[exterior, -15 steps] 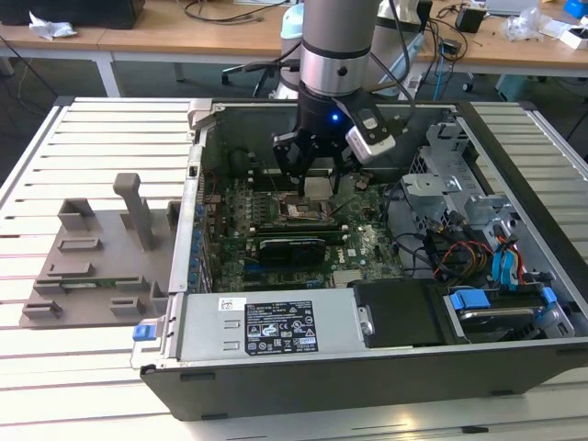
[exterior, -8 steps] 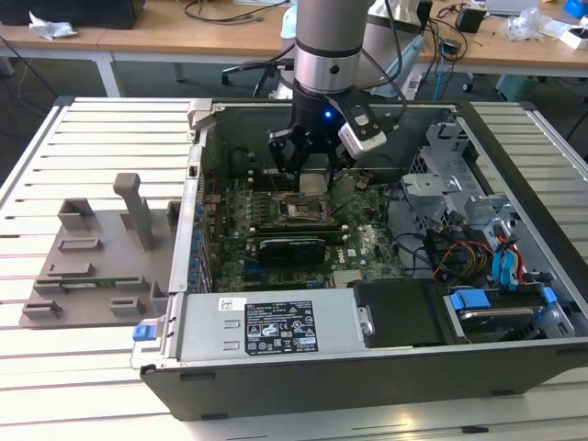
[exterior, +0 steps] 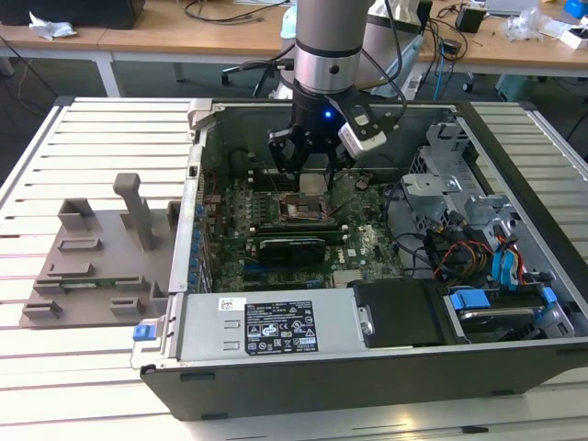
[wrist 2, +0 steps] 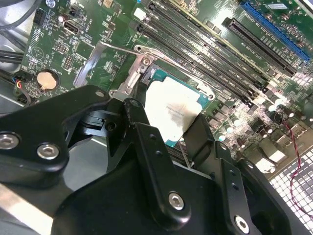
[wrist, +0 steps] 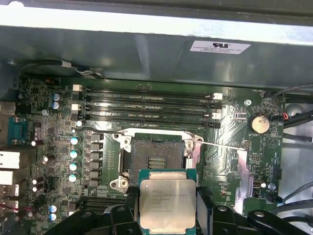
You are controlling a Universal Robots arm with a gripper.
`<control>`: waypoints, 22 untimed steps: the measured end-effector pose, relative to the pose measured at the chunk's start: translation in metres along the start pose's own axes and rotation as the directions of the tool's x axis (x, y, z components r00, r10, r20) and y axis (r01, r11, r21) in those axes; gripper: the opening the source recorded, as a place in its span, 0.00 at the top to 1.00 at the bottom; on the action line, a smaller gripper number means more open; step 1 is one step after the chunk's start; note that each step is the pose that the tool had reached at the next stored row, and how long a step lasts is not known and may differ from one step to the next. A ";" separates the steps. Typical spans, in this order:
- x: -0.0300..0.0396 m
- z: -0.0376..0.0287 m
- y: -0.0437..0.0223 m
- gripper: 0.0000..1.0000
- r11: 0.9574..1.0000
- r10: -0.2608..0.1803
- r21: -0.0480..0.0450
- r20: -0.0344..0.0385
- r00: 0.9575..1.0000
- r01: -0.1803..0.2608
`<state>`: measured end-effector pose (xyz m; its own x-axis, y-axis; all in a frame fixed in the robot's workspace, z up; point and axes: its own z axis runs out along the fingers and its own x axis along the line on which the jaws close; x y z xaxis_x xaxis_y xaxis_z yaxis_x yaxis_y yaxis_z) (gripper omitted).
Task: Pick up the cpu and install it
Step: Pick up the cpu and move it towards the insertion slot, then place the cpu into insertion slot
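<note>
The gripper (exterior: 310, 171) is closed on the cpu (wrist: 167, 200), its dark fingers (wrist: 204, 201) pressing two opposite edges of the chip and leaving the silvery top plate bare. The cpu hangs level over the motherboard (wrist: 58, 98), toward the far wall of the open computer case (exterior: 367, 395) in the exterior view. It is close to the open socket (wrist: 155, 159) but not seated in it, and the memory slots (wrist: 146, 105) lie beyond. The chip looks light, thin and stiff, with a smooth lid that would probably slide under a loose pinch. The edges are therefore the sensible place to hold it, since its underside and the socket contacts are likely fragile.
</note>
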<state>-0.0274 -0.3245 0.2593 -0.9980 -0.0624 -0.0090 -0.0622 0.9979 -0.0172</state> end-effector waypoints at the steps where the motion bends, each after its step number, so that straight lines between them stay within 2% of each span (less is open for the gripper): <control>1: 0.0000 0.0000 0.0000 0.45 1.000 0.000 0.000 0.000 1.000 0.000; 8: 0.0000 0.0002 0.0002 0.45 1.000 0.007 0.000 0.000 1.000 -0.007; 13: 0.0000 0.0003 0.0002 0.45 0.998 0.059 0.001 -0.001 0.998 -0.059; 16: 0.0000 0.0003 0.0002 0.45 0.996 0.085 0.002 -0.001 0.996 -0.085; 22: 0.0000 0.0003 0.0002 0.45 0.989 0.146 0.002 -0.002 0.989 -0.146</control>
<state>-0.0274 -0.3243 0.2590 -0.9964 0.0844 -0.0090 0.0845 0.9963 -0.0180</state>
